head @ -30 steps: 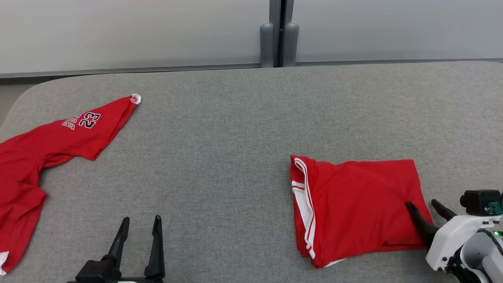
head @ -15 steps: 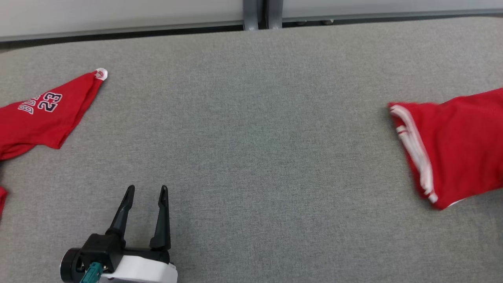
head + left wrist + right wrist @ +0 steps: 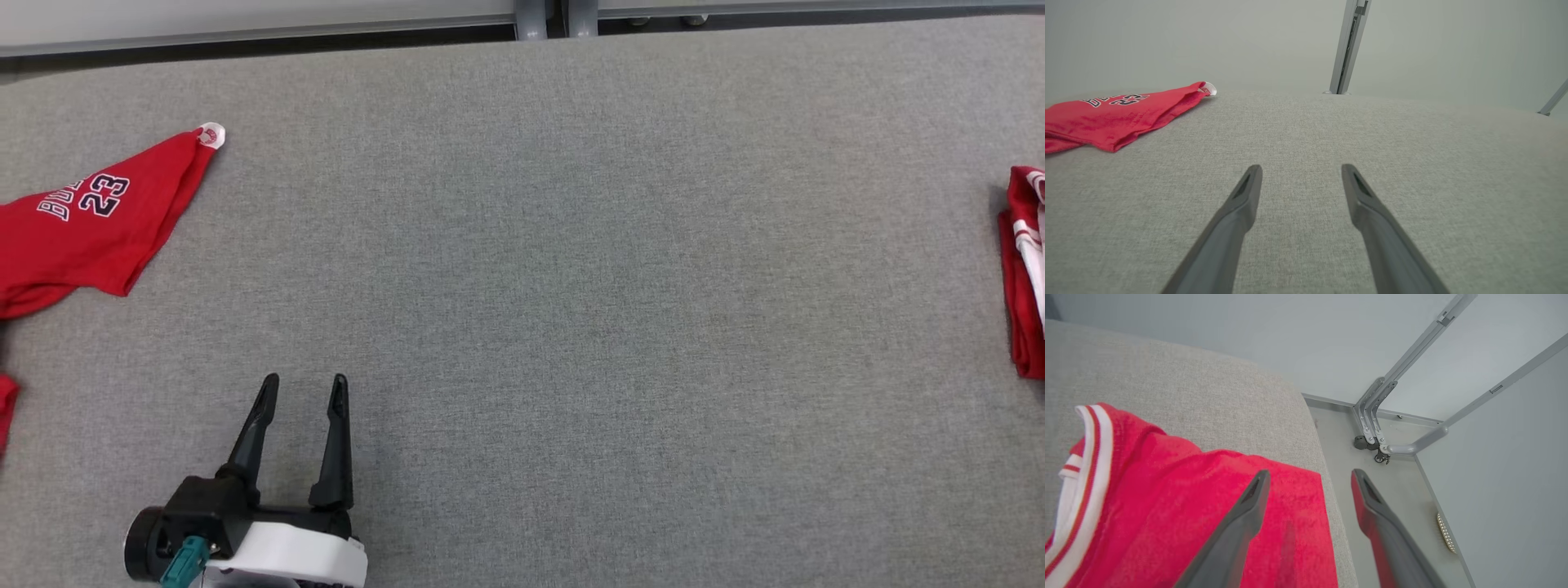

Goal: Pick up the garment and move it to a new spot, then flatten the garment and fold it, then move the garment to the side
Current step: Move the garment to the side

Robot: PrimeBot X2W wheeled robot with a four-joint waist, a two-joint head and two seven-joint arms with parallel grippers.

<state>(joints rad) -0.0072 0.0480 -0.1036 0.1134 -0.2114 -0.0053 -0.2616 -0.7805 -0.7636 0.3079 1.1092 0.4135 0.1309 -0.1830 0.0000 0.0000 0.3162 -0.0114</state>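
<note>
You see the folded garment (image 3: 1024, 269) at the right edge of the head view, beneath the right gripper (image 3: 1309, 475), jaws apart. The left gripper (image 3: 304, 382), lower left, is apart too. The jersey (image 3: 90, 220) at upper left reads "23".

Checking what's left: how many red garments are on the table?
2. An unfolded red jersey marked 23 at the left; a folded red garment with white trim at the right edge. Both partly cut off.
</note>
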